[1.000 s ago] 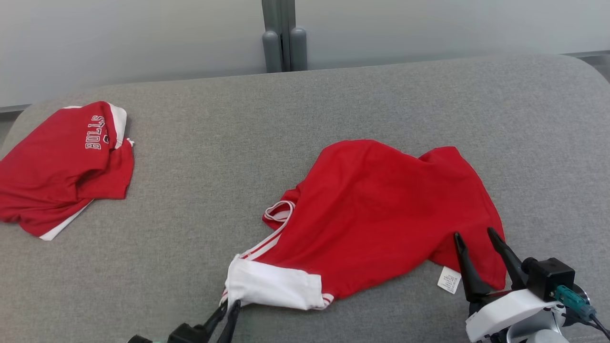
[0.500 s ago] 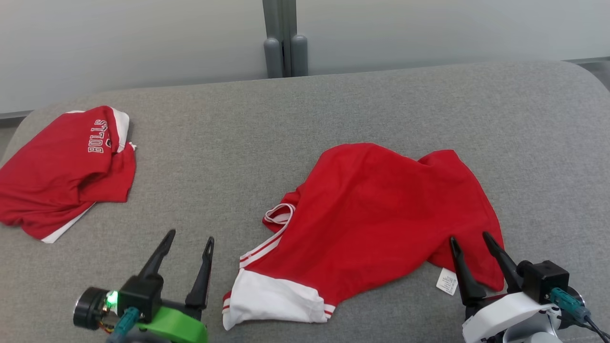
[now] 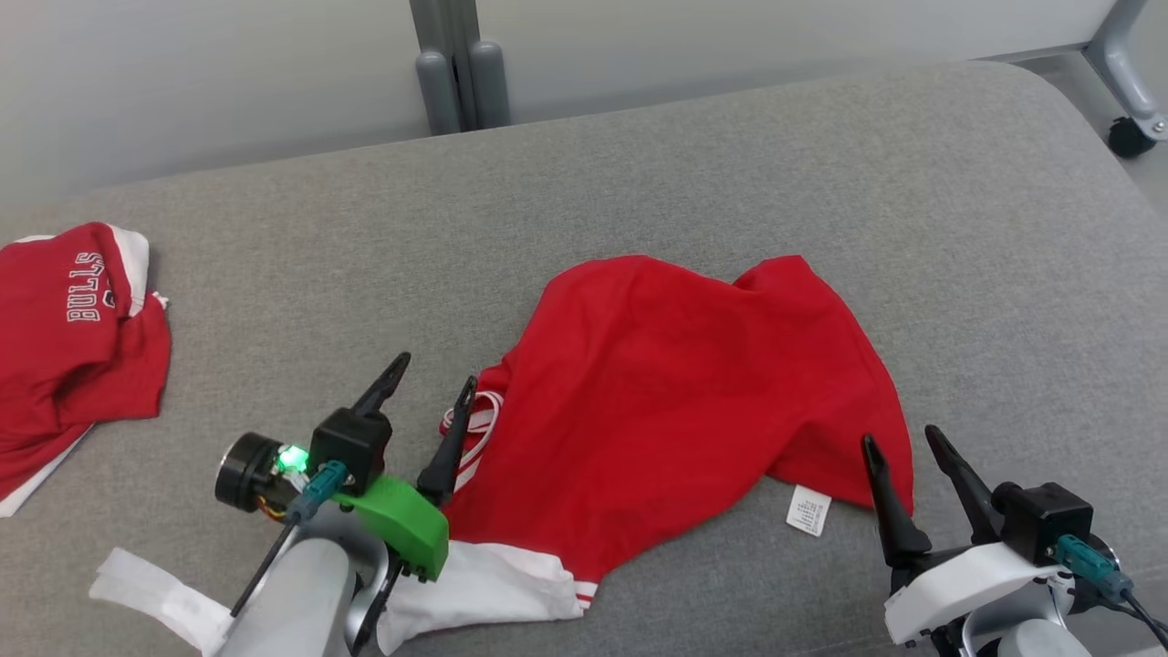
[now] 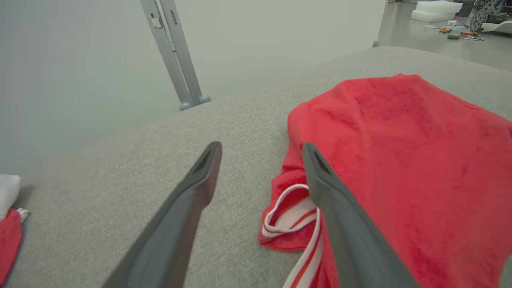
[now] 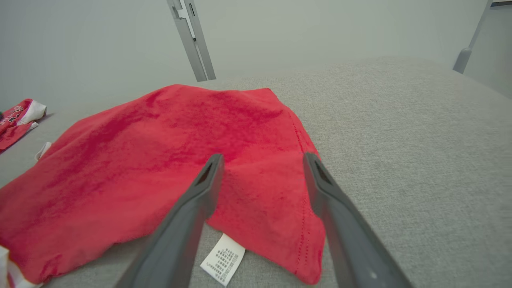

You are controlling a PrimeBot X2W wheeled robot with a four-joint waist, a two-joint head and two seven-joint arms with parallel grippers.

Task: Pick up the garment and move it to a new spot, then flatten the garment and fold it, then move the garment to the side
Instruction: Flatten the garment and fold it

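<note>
The garment (image 3: pixel 675 401) is a red shirt with white trim, lying crumpled on the grey padded surface (image 3: pixel 301 265). Its white sleeve (image 3: pixel 474 589) lies at the near edge, and a care label (image 3: pixel 808 509) sticks out at the lower right. My left gripper (image 3: pixel 436 372) is open beside the striped collar (image 4: pixel 288 212), its right finger over the shirt's edge, nothing between the fingers (image 4: pixel 261 147). My right gripper (image 3: pixel 900 438) is open at the shirt's near right corner (image 5: pixel 263 157), just above the fabric (image 5: pixel 180 140) and label (image 5: pixel 223 259).
A second red shirt (image 3: pixel 73 347) printed BULLS lies bunched at the far left. A white strip is fixed to my left forearm. A grey post (image 3: pixel 456 64) stands behind the surface, and a caster wheel (image 3: pixel 1131 137) at the back right.
My left gripper, shut at the white sleeve a second ago, has opened, let go and moved up beside the collar. The camera has shifted. The right gripper has moved slightly to the right.
</note>
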